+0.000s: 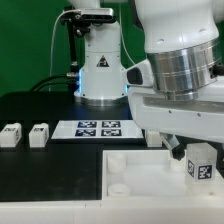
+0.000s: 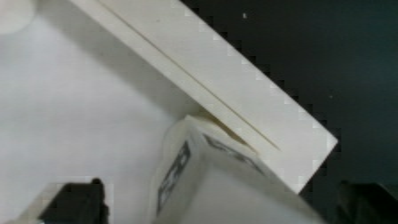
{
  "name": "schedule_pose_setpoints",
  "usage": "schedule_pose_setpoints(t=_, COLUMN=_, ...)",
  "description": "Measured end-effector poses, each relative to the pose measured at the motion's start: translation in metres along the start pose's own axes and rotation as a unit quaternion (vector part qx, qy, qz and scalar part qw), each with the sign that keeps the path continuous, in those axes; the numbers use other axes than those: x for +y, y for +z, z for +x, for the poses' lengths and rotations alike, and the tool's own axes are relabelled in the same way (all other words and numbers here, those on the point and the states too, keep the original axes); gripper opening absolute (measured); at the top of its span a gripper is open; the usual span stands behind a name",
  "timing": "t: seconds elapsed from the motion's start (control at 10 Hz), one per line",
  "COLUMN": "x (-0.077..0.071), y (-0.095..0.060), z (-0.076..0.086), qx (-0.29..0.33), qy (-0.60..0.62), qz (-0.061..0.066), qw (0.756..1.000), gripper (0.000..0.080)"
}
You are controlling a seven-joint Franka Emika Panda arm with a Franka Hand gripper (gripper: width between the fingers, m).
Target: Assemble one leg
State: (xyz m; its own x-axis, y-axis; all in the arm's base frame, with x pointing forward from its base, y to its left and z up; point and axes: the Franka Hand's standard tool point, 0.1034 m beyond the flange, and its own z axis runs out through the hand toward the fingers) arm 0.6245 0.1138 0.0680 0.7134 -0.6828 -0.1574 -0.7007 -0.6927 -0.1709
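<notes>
My gripper [image 1: 197, 156] is open around a leg [image 1: 201, 167], a small white block with a black-and-white marker on its facing side. The leg stands unheld at the near right part of the large white square panel [image 1: 140, 195]. In the wrist view the leg [image 2: 222, 170] is in the space between my two dark fingertips [image 2: 75, 203], with my gripper [image 2: 222, 208] open around it. Under it lie the panel's flat top [image 2: 71, 120] and its raised edge [image 2: 205, 65]. The leg touches the panel.
Two more legs [image 1: 10, 135] [image 1: 38, 134] stand on the black table at the exterior view's left. The marker board [image 1: 97, 127] lies behind the panel. The arm's base [image 1: 102, 70] stands behind that. The panel has round sockets [image 1: 118, 160] near its left corners.
</notes>
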Motion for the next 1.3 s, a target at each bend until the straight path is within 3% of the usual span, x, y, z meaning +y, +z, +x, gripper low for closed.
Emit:
schedule_pose_setpoints(t=0.1, x=0.001, y=0.0, z=0.0, qx=0.006, qy=-0.078, qz=-0.008, qw=0.997, gripper=0.0648)
schedule_pose_setpoints(t=0.2, x=0.0, y=-0.001, z=0.001, qx=0.019, qy=-0.162, qz=-0.026, qw=0.986, gripper=0.0649)
schedule_pose_setpoints(t=0.4, x=0.003, y=-0.004, z=0.008, qx=0.025, qy=-0.309, qz=-0.04, qw=0.95, gripper=0.0649)
schedule_pose_setpoints(t=0.5, x=0.005, y=-0.005, z=0.012, qx=0.027, qy=-0.35, qz=-0.041, qw=0.935, gripper=0.0649)
schedule_pose_setpoints(t=0.6, x=0.004, y=-0.004, z=0.01, qx=0.028, qy=-0.312, qz=-0.038, qw=0.949, gripper=0.0649)
schedule_pose_setpoints(t=0.7, x=0.005, y=-0.004, z=0.01, qx=0.028, qy=-0.311, qz=-0.038, qw=0.949, gripper=0.0557)
schedule_pose_setpoints(t=0.8, x=0.004, y=-0.003, z=0.009, qx=0.028, qy=-0.266, qz=-0.034, qw=0.963, gripper=0.0557)
schedule_pose_setpoints(t=0.9, x=0.003, y=-0.003, z=0.009, qx=0.029, qy=-0.225, qz=-0.032, qw=0.973, gripper=0.0355)
schedule_pose_setpoints(t=1.0, x=0.003, y=-0.003, z=0.008, qx=0.03, qy=-0.171, qz=-0.03, qw=0.984, gripper=0.0292)
schedule_pose_setpoints(t=1.3, x=0.001, y=-0.001, z=0.008, qx=0.033, qy=0.008, qz=-0.02, qw=0.999, gripper=0.0292)
